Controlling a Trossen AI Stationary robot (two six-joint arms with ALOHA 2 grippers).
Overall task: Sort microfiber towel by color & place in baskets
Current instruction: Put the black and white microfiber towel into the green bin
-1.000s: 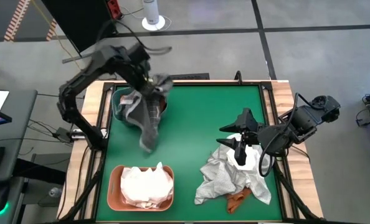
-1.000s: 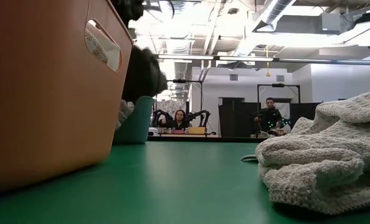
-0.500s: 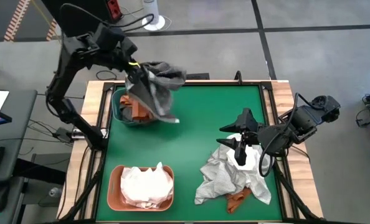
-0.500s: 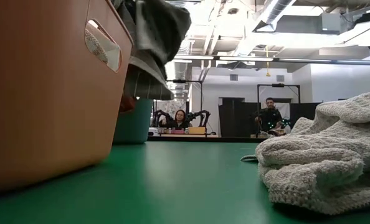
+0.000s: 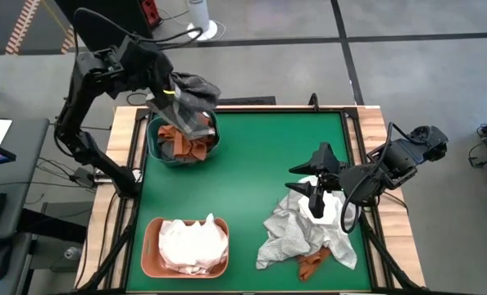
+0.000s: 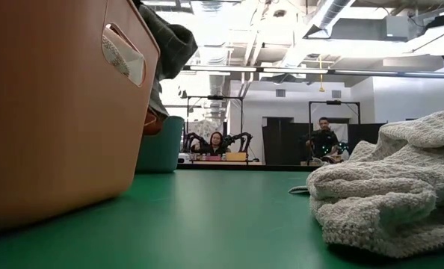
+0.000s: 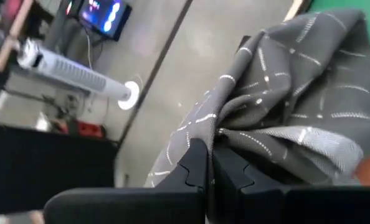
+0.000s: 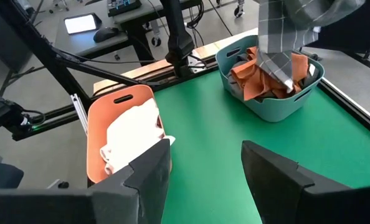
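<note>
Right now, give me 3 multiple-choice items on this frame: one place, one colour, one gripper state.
1. Where does the grey grid towel hang?
A. over the teal basket
B. in the salmon basket
C. on the pile

2. What colour are the towels in the salmon basket?
A. rust orange
B. white
C. dark grey

3. How is the right gripper?
A. shut on a towel
B. open, empty
C. out of view

Key: 1 A, the left gripper holds it above that basket. 2 B, the high view shows only white cloth there. 3 B, its fingers stand apart in the right wrist view, nothing between them.
</note>
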